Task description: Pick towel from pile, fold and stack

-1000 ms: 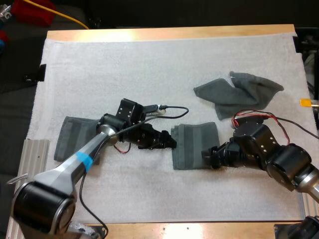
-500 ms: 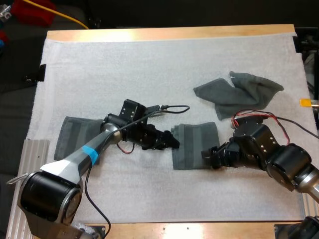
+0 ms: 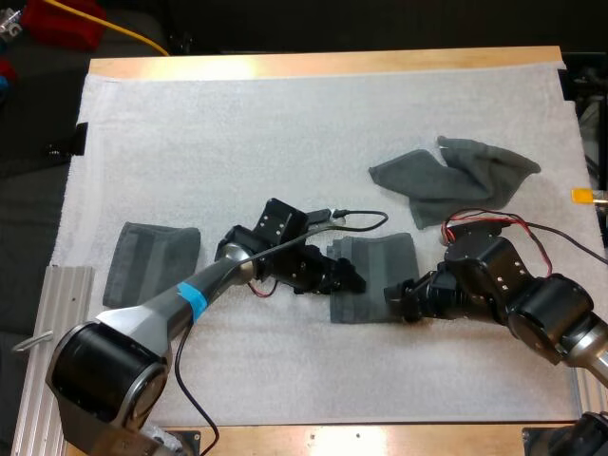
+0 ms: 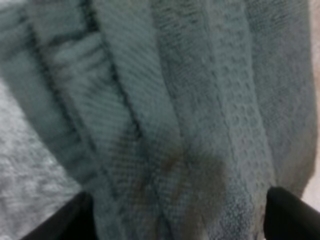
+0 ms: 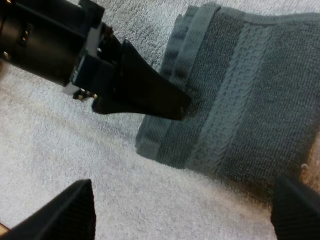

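Towels on white mat (image 3: pixel 285 123), three pieces. Middle towel (image 3: pixel 380 271) lies flat and folded at mat centre, ribbed bands running near to far.

Left jaws sit at its left edge, tips over the hem. From the left wrist, the two fingers (image 4: pixel 65 220) stand spread wide above the weave, pinching nothing.

Right jaws sit at the same towel's near right corner. Fingers (image 5: pixel 70 212) are also spread, with bare mat and the towel's edge showing between them; nothing held. The two sets of jaws are near each other but apart, with towel between.

Crumpled towel (image 3: pixel 456 180) lies beyond the middle towel toward the far right, just clear of it and short of the mat's right edge. Left towel (image 3: pixel 152 261), folded, lies near the mat's left edge, well apart from the others. Left arm (image 3: pixel 204 290) crosses the mat just beside it.

Open room: the far part of the mat is bare from the left edge across to the crumpled towel. So is the near strip between the arms. Counter (image 3: pixel 323 63) wood shows along the far and near edges. Right arm (image 3: pixel 532 304) takes up the near right corner.
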`<state>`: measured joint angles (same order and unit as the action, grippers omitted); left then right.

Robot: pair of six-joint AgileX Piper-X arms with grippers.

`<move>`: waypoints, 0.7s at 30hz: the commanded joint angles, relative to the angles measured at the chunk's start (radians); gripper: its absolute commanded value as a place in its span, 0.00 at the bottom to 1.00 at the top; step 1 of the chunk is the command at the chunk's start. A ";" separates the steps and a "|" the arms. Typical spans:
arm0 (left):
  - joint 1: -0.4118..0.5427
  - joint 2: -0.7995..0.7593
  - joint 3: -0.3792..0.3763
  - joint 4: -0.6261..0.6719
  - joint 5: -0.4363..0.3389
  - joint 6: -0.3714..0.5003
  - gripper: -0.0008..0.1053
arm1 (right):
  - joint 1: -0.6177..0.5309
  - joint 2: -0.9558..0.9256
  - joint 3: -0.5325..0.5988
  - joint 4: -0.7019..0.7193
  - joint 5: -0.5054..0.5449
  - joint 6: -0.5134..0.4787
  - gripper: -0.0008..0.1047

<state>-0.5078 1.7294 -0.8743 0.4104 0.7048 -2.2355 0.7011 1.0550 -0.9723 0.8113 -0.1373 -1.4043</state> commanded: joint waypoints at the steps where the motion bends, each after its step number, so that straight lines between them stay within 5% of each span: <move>1: -0.019 0.007 -0.003 -0.020 0.008 -0.021 0.64 | 0.002 -0.010 -0.006 0.009 0.001 -0.012 0.68; 10: -0.080 0.012 -0.003 -0.087 0.031 -0.045 0.59 | 0.002 -0.010 -0.006 0.009 0.001 -0.012 0.68; 14: -0.073 0.012 -0.003 -0.077 0.028 -0.045 0.38 | 0.002 -0.010 -0.006 0.009 0.001 -0.012 0.68; 18: -0.053 0.006 -0.003 -0.071 0.027 -0.043 0.06 | 0.002 -0.010 -0.006 0.009 0.001 -0.012 0.68; 21: -0.035 -0.023 -0.003 -0.062 0.034 -0.021 0.01 | 0.002 -0.010 -0.006 0.009 0.000 -0.012 0.68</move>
<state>-0.5437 1.7235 -0.8743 0.3541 0.7337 -2.2556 0.7011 1.0550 -0.9723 0.8113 -0.1373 -1.4043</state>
